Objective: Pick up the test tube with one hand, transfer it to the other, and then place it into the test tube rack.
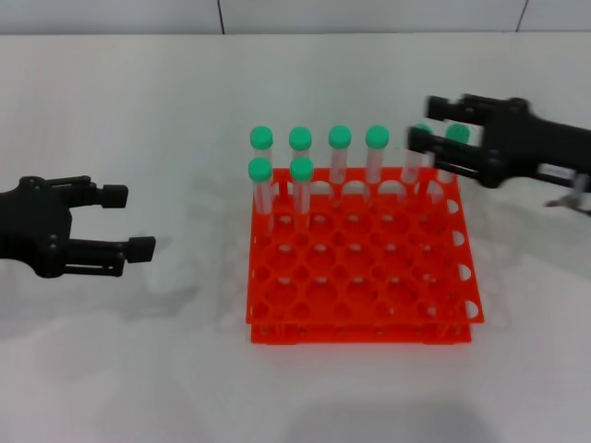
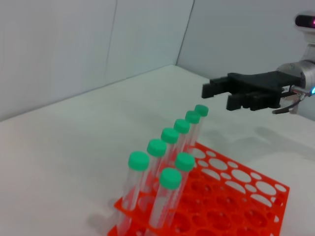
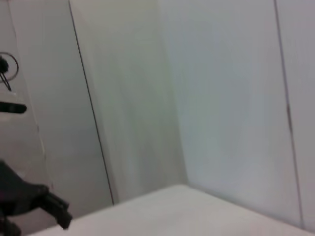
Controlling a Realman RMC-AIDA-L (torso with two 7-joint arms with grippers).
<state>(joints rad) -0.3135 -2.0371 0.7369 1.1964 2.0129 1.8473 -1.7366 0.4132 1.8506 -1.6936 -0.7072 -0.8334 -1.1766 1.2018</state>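
**Tubes standing in the rack, both grippers empty**

The orange-red test tube rack sits in the middle of the white table, and it already carries a fair load. Six green-capped tubes fill its far row and two more stand just in front of them at the left end, all upright in their holes. I can't see any tube lying loose on the table.

The right gripper hovers over the far right corner of the rack, its two fingers apart with nothing between them. From the head view it overlaps the last two tubes in the far row, including the corner test tube, so I can't tell for certain whether it touches them. The left wrist view shows it higher than the caps and a little clear of them.

The left gripper hangs well off to the left of the rack, near the table's left side, fingers spread and holding nothing.

My reading is that the tube in question is the one at the far right corner, seated in its hole, and that the placing step is finished or very nearly so. The pick-up and hand-over look to be behind us, since neither gripper carries anything. What is left, as far as I can judge, is only for the right arm to draw clear without knocking the neighbouring caps.
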